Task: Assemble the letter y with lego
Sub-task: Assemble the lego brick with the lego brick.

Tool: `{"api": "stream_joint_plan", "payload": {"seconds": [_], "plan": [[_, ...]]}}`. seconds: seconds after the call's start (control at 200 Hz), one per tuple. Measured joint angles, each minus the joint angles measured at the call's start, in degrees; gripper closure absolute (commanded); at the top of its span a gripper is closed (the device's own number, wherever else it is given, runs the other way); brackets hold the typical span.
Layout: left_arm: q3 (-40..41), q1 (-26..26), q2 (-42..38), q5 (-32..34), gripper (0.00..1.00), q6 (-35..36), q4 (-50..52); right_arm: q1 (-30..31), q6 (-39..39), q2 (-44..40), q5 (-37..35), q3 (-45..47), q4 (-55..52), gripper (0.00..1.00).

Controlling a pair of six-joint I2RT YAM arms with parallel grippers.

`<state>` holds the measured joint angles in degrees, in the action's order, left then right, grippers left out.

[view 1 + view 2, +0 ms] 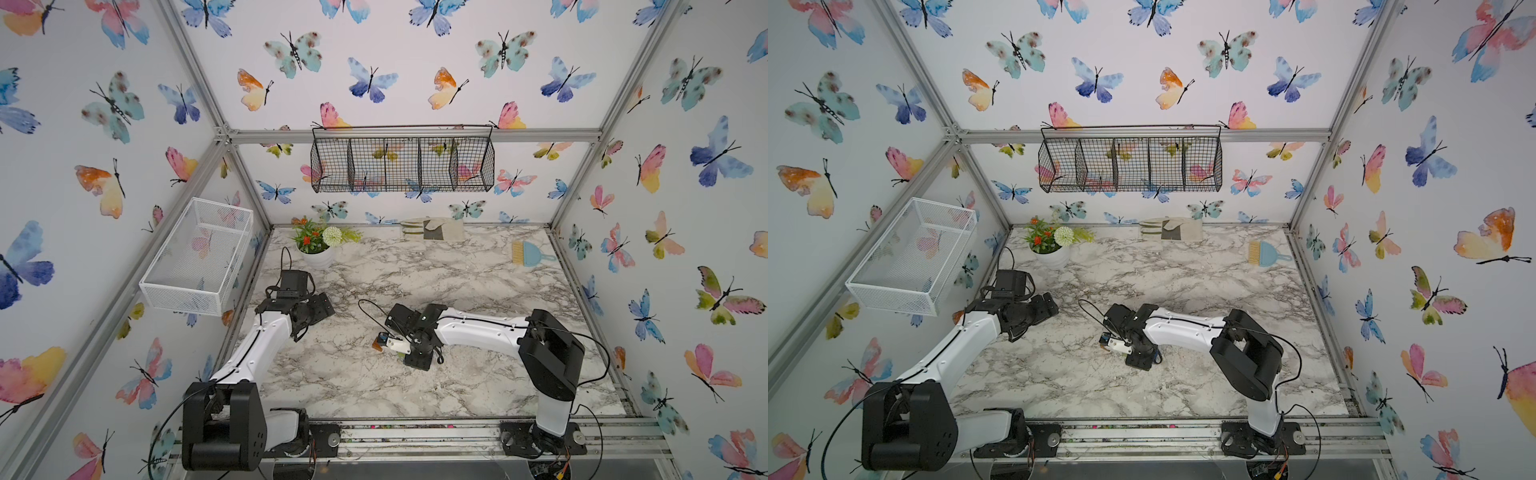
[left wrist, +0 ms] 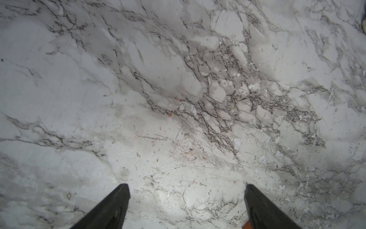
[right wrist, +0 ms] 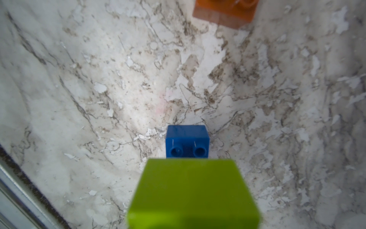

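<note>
Right gripper [image 1: 390,345] clenches the green brick [image 3: 193,194], just beside the blue brick [image 3: 187,141]; orange brick [image 3: 225,11] lies apart; a crooked press could skid the blue one away; left gripper [image 2: 186,190] hangs released over the table [image 2: 99,79].

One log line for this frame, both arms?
left gripper: fingers open, over table | right gripper: shut on green brick | blue brick: just beyond green, contact unclear | orange brick: on table, apart
</note>
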<state>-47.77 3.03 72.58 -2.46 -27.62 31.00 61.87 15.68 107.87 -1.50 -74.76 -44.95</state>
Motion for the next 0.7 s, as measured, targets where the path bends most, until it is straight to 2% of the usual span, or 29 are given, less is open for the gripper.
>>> {"api": "stream_joint_plan", "payload": {"seconds": [0.696], "plan": [[0.00, -0.09, 0.00, 0.00, 0.09, 0.00, -0.07, 0.33, 2.86, 0.39, -0.66, -0.20, 0.26, 0.87]]}}
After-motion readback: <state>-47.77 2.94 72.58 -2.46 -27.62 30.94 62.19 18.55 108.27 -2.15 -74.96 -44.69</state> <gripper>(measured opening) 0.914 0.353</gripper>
